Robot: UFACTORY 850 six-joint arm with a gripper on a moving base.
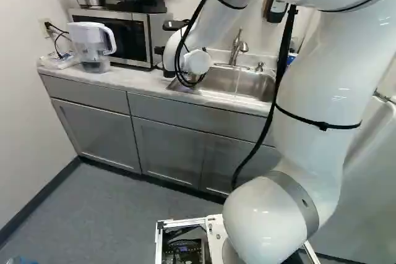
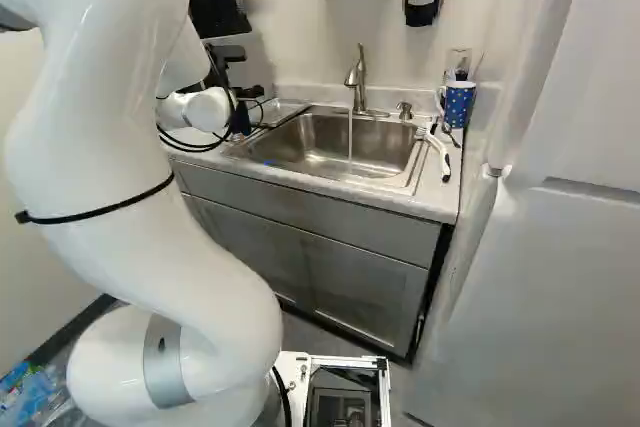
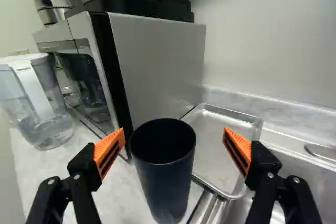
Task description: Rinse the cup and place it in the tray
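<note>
The sink (image 2: pixel 385 142) is set in a pale counter (image 1: pixel 133 78) above grey cabinets (image 1: pixel 167 146), water running into it from the faucet (image 2: pixel 357 82). Left of the sink in the base views, the dark cup (image 3: pixel 165 182) stands upright on the counter, and the metal tray (image 3: pixel 210 127) lies between the sink and the microwave (image 1: pixel 136 38). The gripper (image 2: pixel 249 94) is spread wide—its fingers on either side of the cup, not gripping it. Right of the sink sits a spotted blue mug (image 2: pixel 458 103), beside a brush (image 2: pixel 440 154).
</note>
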